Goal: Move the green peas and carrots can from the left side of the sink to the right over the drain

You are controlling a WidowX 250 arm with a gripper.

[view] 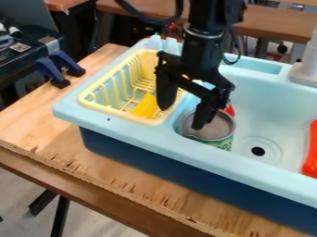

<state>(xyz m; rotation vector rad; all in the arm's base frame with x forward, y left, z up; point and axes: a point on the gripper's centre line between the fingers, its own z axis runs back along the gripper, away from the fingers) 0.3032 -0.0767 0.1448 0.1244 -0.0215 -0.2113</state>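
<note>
Wooden table (133,183) up front. My gripper (181,118) is open, 2 fingers apart; lowering it off-centre could clip the rack (117,112) or tip the can (218,128).

The spread gripper (182,118) hangs above rack (117,112) and can (218,130).

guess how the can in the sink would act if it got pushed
The can has a metallic-looking rim, so it would probably stay stiff rather than flop. It stands upright, so a low push would likely slide it, while one near the rim might tip it. Once over, its round wall could let it roll.
</note>
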